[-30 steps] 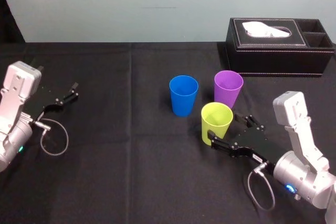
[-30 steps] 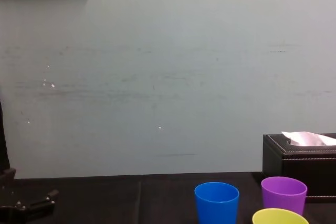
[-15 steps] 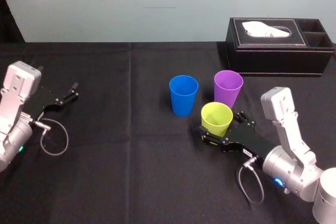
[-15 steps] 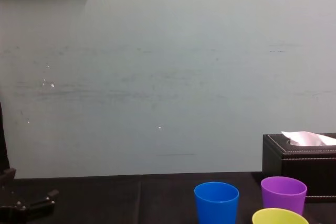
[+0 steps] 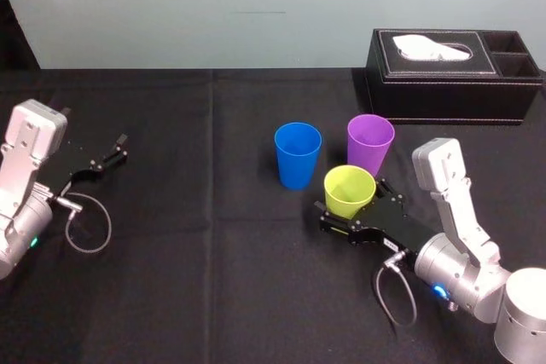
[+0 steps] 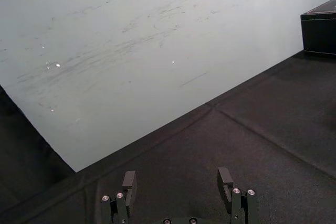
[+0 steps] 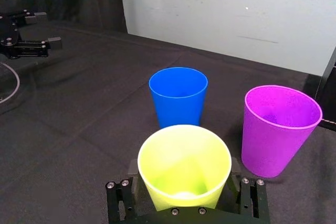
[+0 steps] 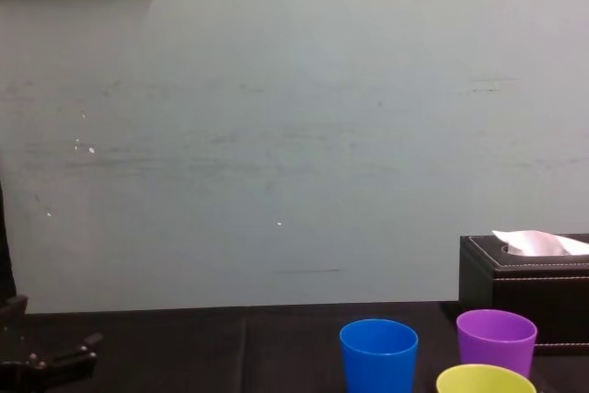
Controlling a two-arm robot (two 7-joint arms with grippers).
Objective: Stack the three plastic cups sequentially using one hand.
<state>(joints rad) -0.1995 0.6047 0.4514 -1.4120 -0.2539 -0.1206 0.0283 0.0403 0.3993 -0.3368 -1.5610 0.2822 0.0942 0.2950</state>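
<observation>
**Right arm at the first cup.** The right gripper (image 5: 352,206) now has the yellow-green cup (image 5: 350,191) between its jaws. One jaw is on the cup's near-left side and the other on its far-right side. In the right wrist view the cup (image 7: 184,169) fills the gap from jaw to jaw, but the gripper (image 7: 184,184) is still open and not yet pinching the lower wall.

Half a second ago the jaws were only arriving around the cup. A second ago the gripper lay to the near right with only one finger at the cup's near side. The cup itself now sits a little to the left of where it was then, and it is upright. The grasp has not yet taken hold and the first pick is still to come; no cup is nested yet.

The blue cup (image 5: 298,155) stands upright to the far left of the held cup. The purple cup (image 5: 370,144) stands just beyond it to the far right. Both are where they were a second ago, as is the tissue box (image 5: 452,83) at the far right of the black table (image 5: 213,253).

The left gripper (image 5: 107,159) is parked at the table's left edge with its jaws spread and empty.
</observation>
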